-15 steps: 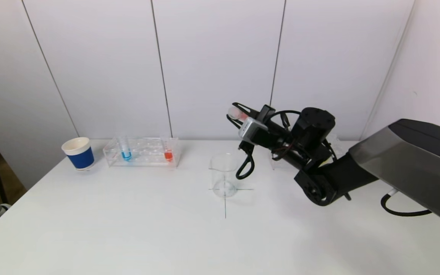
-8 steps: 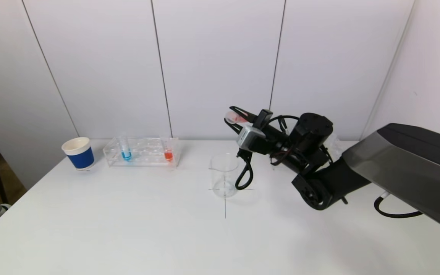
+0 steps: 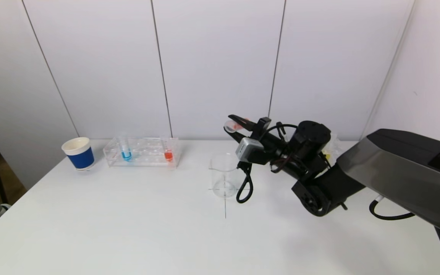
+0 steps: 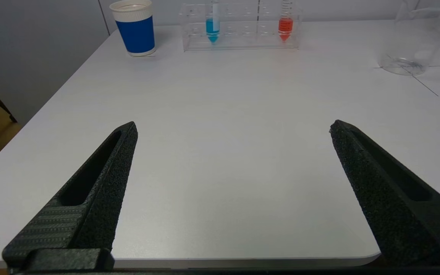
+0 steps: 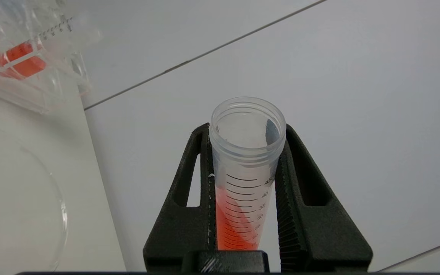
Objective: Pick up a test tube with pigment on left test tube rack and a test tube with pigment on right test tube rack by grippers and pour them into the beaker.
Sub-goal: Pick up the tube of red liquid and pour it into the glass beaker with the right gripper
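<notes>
My right gripper [image 3: 238, 124] is shut on an open test tube [image 3: 231, 125] with red pigment and holds it tilted above the clear glass beaker [image 3: 224, 175]. In the right wrist view the tube [image 5: 243, 191] sits between the pads, with the red liquid slanted in its lower part and short of the mouth. The beaker's rim [image 5: 62, 214] shows beside it. The left rack [image 3: 141, 152] holds a blue tube [image 3: 125, 152] and a red tube [image 3: 168, 154]. My left gripper [image 4: 233, 130] is open and empty over the table's front edge.
A blue paper cup [image 3: 78, 152] stands left of the left rack. The right rack [image 3: 332, 145] is mostly hidden behind my right arm. A black cable loop [image 3: 245, 187] hangs from the right wrist beside the beaker.
My right gripper has come down and slightly left with the red tube, closer above the beaker. The left arm has not moved.
</notes>
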